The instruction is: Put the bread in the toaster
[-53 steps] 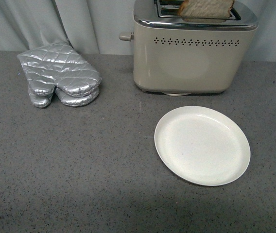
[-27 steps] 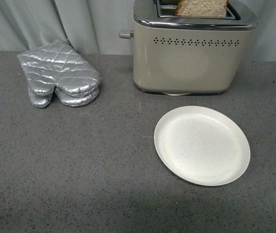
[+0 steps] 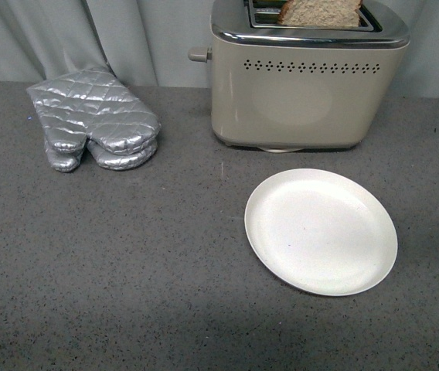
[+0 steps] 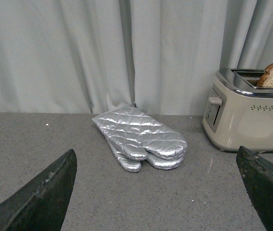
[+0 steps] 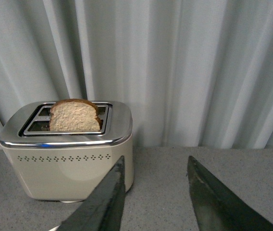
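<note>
- Front view: the bread (image 3: 320, 12) is seen standing in the near slot of the toaster (image 3: 304, 85), its upper part showing above the chrome top. An empty plate (image 3: 321, 230) lies on the counter (image 3: 127, 263) just in front, and a pair of silver oven mitts (image 3: 93, 127) rests well off to the left. Neither arm is seen here.
- Left wrist view: the left hand (image 4: 160, 192) is shown spread wide and empty over the counter, the mitts and the toaster's lever (image 4: 215, 101) beyond it.
- Right wrist view: the right hand (image 5: 155, 192) is shown parted and holding nothing, set back from the toaster, in which the slice sits upright.
- The placing step is judged complete; if anything is left, the lever would have to be pressed down, though the task sentence does not ask for it.
</note>
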Robot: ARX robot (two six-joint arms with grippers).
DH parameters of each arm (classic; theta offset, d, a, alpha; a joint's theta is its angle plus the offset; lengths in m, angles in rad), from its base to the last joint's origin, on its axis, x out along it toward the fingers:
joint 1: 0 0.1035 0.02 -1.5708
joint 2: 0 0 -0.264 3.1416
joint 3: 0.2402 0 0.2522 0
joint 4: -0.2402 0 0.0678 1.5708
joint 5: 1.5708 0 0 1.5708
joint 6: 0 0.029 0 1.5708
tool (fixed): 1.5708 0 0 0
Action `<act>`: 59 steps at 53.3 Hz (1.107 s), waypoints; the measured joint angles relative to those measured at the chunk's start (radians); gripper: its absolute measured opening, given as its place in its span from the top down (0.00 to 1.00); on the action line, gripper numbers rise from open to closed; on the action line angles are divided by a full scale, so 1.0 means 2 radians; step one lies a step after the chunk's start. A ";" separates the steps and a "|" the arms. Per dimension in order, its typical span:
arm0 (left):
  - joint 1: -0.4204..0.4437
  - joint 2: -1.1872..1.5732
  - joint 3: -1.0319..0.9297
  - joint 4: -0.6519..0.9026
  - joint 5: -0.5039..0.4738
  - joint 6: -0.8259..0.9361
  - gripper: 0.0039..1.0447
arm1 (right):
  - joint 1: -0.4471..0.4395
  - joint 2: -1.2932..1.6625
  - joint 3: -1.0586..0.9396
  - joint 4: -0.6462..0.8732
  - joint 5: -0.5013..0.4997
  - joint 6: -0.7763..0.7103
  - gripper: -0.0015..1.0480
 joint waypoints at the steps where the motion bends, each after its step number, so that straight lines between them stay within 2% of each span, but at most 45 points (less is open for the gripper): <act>1: 0.000 0.000 0.000 0.000 0.000 0.000 0.06 | -0.004 -0.008 -0.008 0.000 -0.004 0.000 0.72; 7: 0.000 0.000 0.000 0.000 0.000 0.000 0.06 | -0.020 -0.046 -0.042 0.000 -0.020 0.000 0.97; 9: 0.000 0.000 0.000 0.000 0.000 0.000 0.06 | -0.024 -0.054 -0.048 -0.001 -0.023 -0.001 0.99; 15: 0.000 0.000 0.000 0.000 0.000 0.000 0.06 | -0.038 -0.092 -0.076 -0.014 -0.035 -0.001 0.99; 18: 0.000 0.000 0.000 0.000 0.000 0.000 0.06 | -0.065 -0.115 -0.088 -0.025 -0.076 -0.002 0.99; 24: 0.000 0.000 0.000 0.000 0.000 0.000 0.06 | -0.082 -0.141 -0.100 -0.039 -0.079 -0.002 0.99; 59: 0.000 0.000 0.000 0.000 0.000 0.000 0.06 | -0.084 -0.278 -0.144 -0.124 -0.081 -0.002 0.99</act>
